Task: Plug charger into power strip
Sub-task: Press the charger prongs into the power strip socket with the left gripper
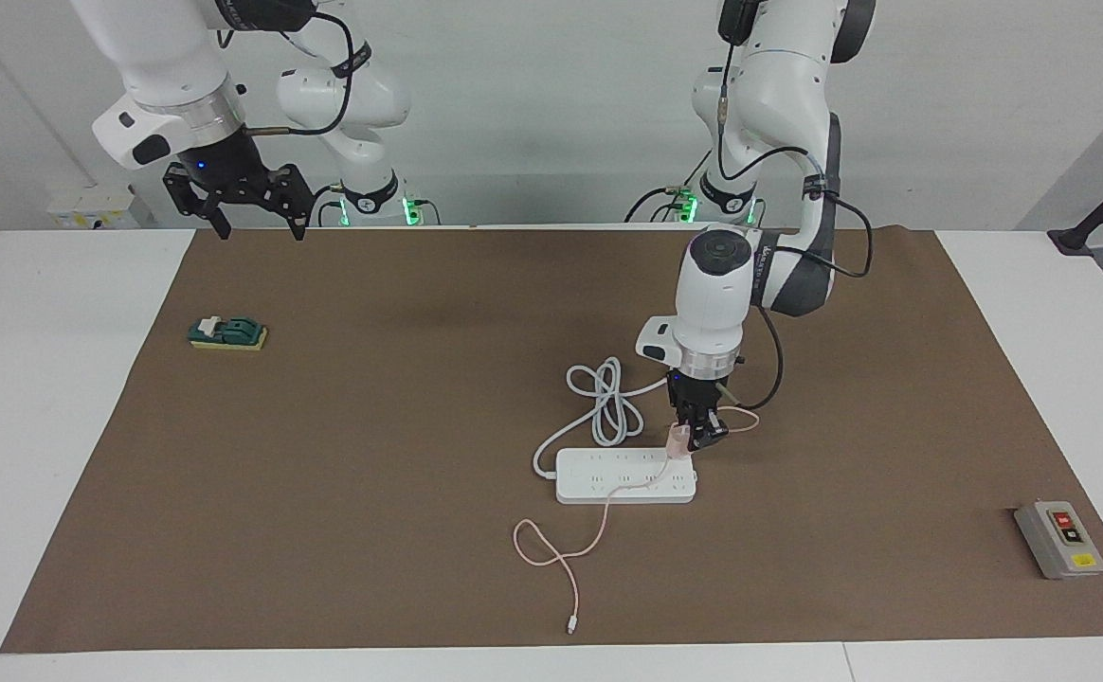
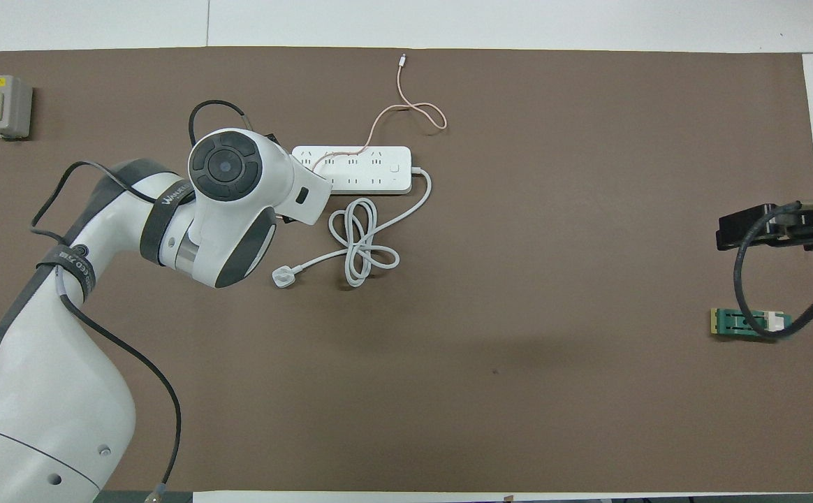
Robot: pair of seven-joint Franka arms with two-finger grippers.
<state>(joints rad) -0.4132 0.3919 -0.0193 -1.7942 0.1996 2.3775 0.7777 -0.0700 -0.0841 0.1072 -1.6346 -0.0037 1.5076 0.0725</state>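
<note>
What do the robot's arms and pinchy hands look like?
Both arms are shiny white with rounded joints, dark grey bands and thin black cables looping along them. The left gripper and right gripper are black with two fingers. Green lights glow at the bases.

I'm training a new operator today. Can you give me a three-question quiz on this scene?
1. Which gripper holds the charger?
2. True or false: the charger's cable lies across the power strip.
3. The right gripper is: A) on the strip, B) raised at the right arm's end of the table, C) on the grey button box.

Key: 1. The left gripper, over the strip's end. 2. True. 3. B.
</note>
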